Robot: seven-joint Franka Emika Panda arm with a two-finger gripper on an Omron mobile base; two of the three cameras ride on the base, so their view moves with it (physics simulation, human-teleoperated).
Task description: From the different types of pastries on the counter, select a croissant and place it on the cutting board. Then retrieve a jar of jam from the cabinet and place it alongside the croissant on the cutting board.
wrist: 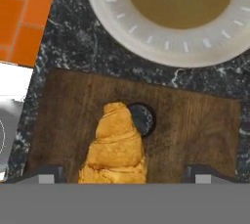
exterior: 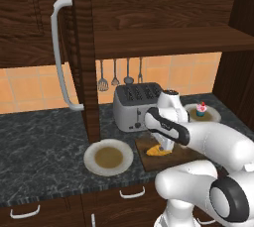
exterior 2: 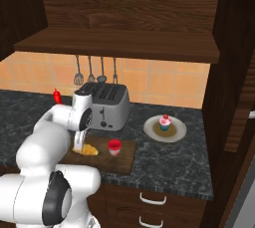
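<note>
**Figure. Gripper over the cutting board, croissant lying between the open fingers.**

In the hand view the gripper [wrist: 126, 174] shows its two fingertips [wrist: 49, 174] spread wide and holding nothing. A strip of bare board shows on either side between the tips and the croissant [wrist: 117, 145].

The croissant lies directly beneath the hand, resting on the cutting board [wrist: 195, 120]. Its long axis runs left to right in the scene, crossing the line between the fingertips, so the jaws straddle its narrow width. The next move is judged to depend on this: a straight lift should clear the pastry, while a sideways move along the jaw line could nudge it.

Left of the board, on the counter [wrist: 73, 47], sits a white plate [wrist: 146, 47] with nothing on it.

The right base view adds what the hand view cuts off. The gripper [exterior 2: 78, 142] hangs just over the croissant [exterior 2: 89, 149], and a small red jar [exterior 2: 114, 147], apparently the jar of jam, stands on the cutting board [exterior 2: 127, 160] just to its right. The cupcake [exterior 2: 165, 121] sits on its own plate, well apart to the right.

In the left base view the arm hides that jar. This view shows the cabinet door's white handle [exterior: 59, 52], with the door swung open, and the croissant [exterior: 156, 150] partly hidden below the gripper [exterior: 166, 144].
</note>
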